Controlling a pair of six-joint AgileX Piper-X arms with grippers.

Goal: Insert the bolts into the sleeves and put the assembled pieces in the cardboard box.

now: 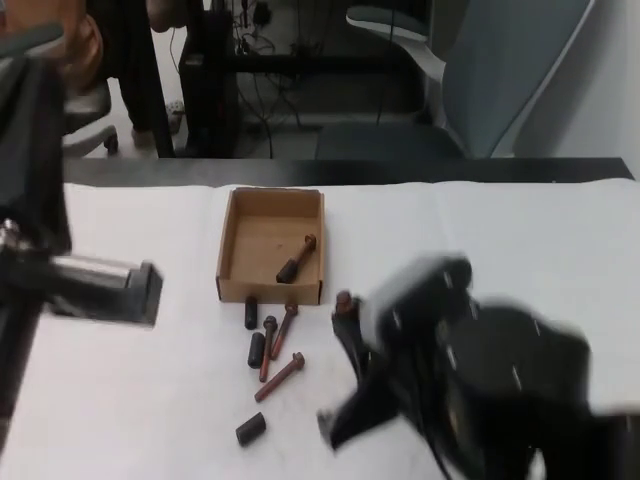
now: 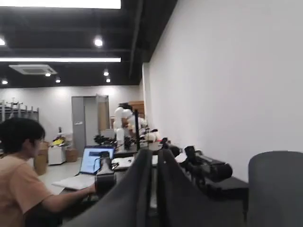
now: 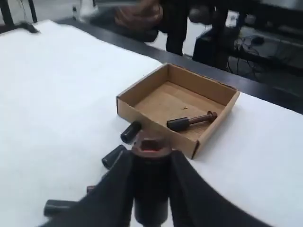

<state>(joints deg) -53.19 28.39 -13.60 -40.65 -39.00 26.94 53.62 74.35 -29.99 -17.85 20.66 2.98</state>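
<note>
Progress: one copper bolt in its black sleeve point(image 1: 296, 258) lies in the shallow brown cardboard box point(image 1: 226, 250). My right gripper point(image 3: 151, 160) has its fingers pinching a second sleeved bolt point(image 3: 150, 189) near the box. My left gripper point(image 2: 154, 160) has its fingers pressed together, empty. Left to do: loose bolts point(image 1: 279, 377) and sleeves point(image 1: 251, 430) on the white counter point(image 1: 500, 230).

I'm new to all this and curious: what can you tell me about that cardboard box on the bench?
The box is a shallow, open-topped tray of plain brown cardboard, sitting flat on the white bench. Inside lies one bolt in its sleeve, near a side wall. A loose sleeve lies just outside its front wall.
</note>
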